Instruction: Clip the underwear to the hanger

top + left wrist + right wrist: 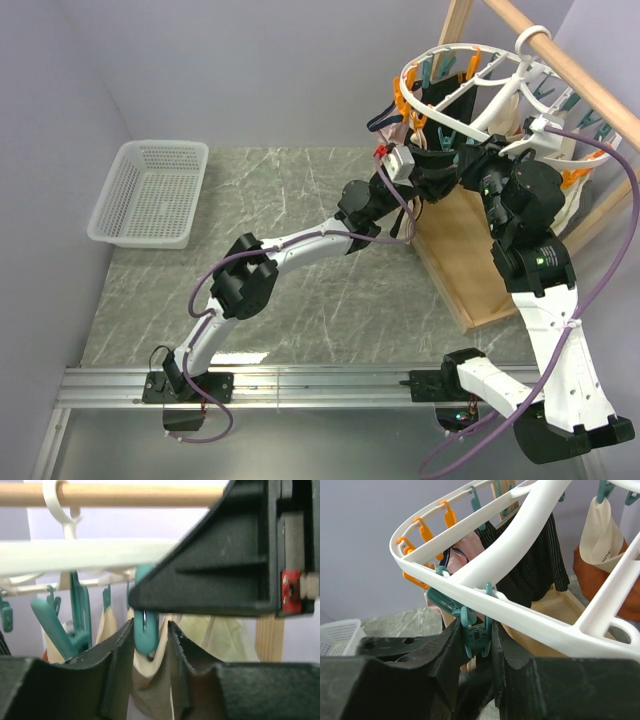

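The round white hanger (470, 75) hangs by its hook from a wooden rod (575, 68) at the back right, with teal and orange clips. The black underwear (462, 108) hangs beneath it; it also shows in the right wrist view (535, 565). My left gripper (150, 632) is opening around the underwear's tan waistband (150, 675), raised up to the tip of a teal clip (146, 630). My right gripper (476, 630) is shut on a teal clip (479, 636) under the hanger's rim (530, 617), squeezing it. Both grippers meet under the rack (455, 165).
A white mesh basket (150, 190) sits at the far left. A wooden base board (470, 250) lies under the rack. Cream (602, 525), rust-brown (625, 580) and pink (467, 547) garments hang from other clips. The right arm's black body (240, 555) crowds the left wrist view.
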You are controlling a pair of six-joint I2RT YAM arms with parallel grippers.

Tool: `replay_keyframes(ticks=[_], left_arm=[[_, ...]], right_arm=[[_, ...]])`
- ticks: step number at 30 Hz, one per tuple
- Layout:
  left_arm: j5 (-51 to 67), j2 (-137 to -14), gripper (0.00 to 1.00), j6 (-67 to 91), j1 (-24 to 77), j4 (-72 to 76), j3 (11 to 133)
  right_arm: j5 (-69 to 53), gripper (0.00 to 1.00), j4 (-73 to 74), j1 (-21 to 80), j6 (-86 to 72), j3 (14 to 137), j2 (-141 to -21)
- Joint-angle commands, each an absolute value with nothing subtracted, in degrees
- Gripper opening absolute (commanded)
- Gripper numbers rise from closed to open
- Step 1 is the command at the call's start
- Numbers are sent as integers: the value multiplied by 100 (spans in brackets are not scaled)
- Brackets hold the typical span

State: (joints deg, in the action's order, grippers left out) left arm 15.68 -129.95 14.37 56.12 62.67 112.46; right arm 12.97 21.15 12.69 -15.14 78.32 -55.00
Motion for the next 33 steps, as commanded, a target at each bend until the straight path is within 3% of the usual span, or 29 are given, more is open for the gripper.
replay_keyframes(ticks=[1, 5, 6, 11, 17, 33], left_arm=[[1784, -12630, 43, 1406, 5634, 6513, 10952], [2055, -11991, 72, 1301, 5590, 6521, 10153], [2109, -11840, 74, 1231, 5572, 6591, 9716], [2407, -10857, 74, 1178, 5414, 6548, 8344], [2954, -10108, 68, 458, 5203, 5680, 7665], [2479, -11619, 64, 387, 5203, 5265, 10107]], right_arm=[[1248, 0, 1898, 1222, -1503, 7945, -5528], [1222, 0, 1872, 1204, -1494, 7945, -5537], [1222, 0, 1863, 1187, -1485, 7937, -5528], [1222, 0, 1828, 1160, -1459, 7840, -5502], [1239, 0, 1819, 1134, -1476, 7814, -5511], [247, 0, 1732, 1028, -1512, 7629, -5265]])
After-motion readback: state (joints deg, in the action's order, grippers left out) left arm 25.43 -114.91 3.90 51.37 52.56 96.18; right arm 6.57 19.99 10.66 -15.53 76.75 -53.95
